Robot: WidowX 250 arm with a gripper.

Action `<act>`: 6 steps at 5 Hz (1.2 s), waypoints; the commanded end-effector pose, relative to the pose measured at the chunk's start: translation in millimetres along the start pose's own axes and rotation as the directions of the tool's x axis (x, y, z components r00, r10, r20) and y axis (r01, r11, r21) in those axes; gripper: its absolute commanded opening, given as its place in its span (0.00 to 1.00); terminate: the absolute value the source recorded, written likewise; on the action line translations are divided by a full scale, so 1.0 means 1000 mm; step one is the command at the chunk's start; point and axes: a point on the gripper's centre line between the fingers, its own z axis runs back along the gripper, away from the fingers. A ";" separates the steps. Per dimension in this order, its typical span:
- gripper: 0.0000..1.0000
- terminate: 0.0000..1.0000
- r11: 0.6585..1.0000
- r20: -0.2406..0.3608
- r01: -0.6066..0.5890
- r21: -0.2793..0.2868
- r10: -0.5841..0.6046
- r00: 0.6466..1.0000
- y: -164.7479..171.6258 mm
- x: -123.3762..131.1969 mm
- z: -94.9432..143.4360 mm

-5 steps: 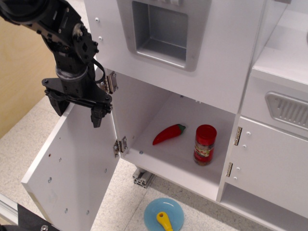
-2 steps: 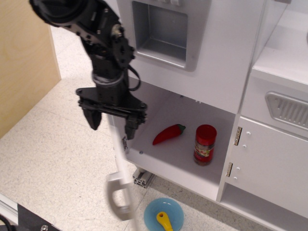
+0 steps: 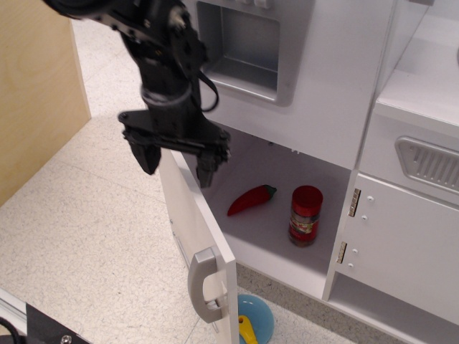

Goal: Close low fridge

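Gripper: black two-fingered gripper [image 3: 177,159] on the black jointed arm [image 3: 154,43]; fingers spread, one on each side of the door's top edge, nothing pinched.
Low fridge: white lower compartment [image 3: 287,215] beneath the upper white panel with recessed grey dispenser [image 3: 244,46]; interior open to view.
Door: large flat white door [image 3: 197,222] with grey bar handle [image 3: 203,285], hinged at the compartment's left side; stands about half shut, free edge low in frame.
Change: a second ago the door lay swung wide to the left, inner face showing; it has since come round past edge-on, gripper travelling with it.
Meaning: judged roughly midway; remaining swing goes rightward into the opening.
Contents: red spice jar [image 3: 305,215] and red chilli pepper [image 3: 252,199] sit well inside, apart from the door.
Floor: blue round plate [image 3: 257,322] lies just beside the door's lower corner.
Room: the door's path looks unobstructed; right-hand handleless white cabinet door [image 3: 401,251] is shut, well apart.
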 end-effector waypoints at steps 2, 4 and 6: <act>1.00 0.00 0.991 0.038 0.136 0.003 -0.136 0.990 0.030 -0.046 -0.003; 1.00 0.00 0.988 0.098 0.141 0.065 -0.147 0.984 0.041 -0.046 -0.051; 1.00 0.00 0.995 0.091 0.088 0.038 -0.092 0.992 0.019 -0.016 -0.072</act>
